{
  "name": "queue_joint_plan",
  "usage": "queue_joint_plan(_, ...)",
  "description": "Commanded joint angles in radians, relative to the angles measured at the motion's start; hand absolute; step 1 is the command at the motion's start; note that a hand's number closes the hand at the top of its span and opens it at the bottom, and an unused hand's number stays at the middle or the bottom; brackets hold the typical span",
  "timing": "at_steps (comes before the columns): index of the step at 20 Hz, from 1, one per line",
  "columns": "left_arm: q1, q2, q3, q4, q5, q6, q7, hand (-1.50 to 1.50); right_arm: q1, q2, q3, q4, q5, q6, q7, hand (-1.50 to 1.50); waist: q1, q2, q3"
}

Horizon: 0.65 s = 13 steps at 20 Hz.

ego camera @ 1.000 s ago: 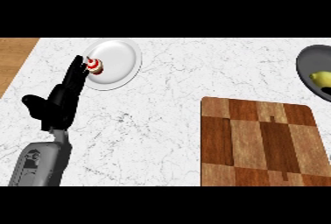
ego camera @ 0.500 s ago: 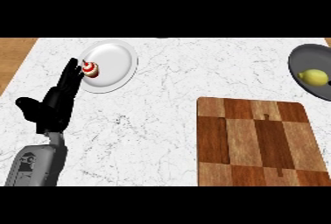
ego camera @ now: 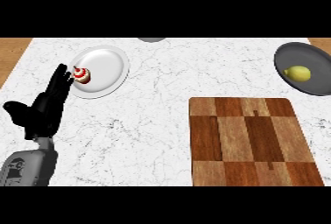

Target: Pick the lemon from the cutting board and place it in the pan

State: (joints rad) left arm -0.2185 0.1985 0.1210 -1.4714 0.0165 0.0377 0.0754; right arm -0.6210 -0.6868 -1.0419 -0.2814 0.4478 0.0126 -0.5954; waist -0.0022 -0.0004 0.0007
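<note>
A yellow lemon [ego camera: 298, 73] lies inside the dark grey pan [ego camera: 291, 54] at the far right of the counter. The wooden cutting board [ego camera: 252, 142], checkered in light and dark brown, lies at the lower right with nothing on it. My left hand [ego camera: 44, 108] rests at the left of the view, open, fingers straight and pointing up, far from the lemon and the board. My right hand shows nowhere.
A white plate [ego camera: 108, 65] at the upper left carries a small red-and-white cupcake [ego camera: 81, 75], just beyond my left fingertips. A grey round object [ego camera: 152, 39] peeks in at the top edge. White marble counter [ego camera: 161, 87] lies between plate and board.
The view has shifted: plate, board and pan have slid left, and more of the pan with the lemon now shows. My left hand keeps its open pose.
</note>
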Motion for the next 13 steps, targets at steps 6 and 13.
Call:
queue_joint_plan(6, 0.052, -0.028, -0.029, -0.087, -0.033, 0.040, 0.058, 0.00, 0.166, 0.116, 0.039, -0.291, -0.101, 0.130, 0.030, -1.50, -0.030, -0.016, -0.005)
queue_joint_plan(13, 0.019, 0.008, 0.016, -0.009, -0.006, -0.002, 0.011, 0.00, 0.317, 0.251, 0.091, -0.717, -0.149, 0.171, 0.276, -1.50, -0.027, -0.009, -0.005)
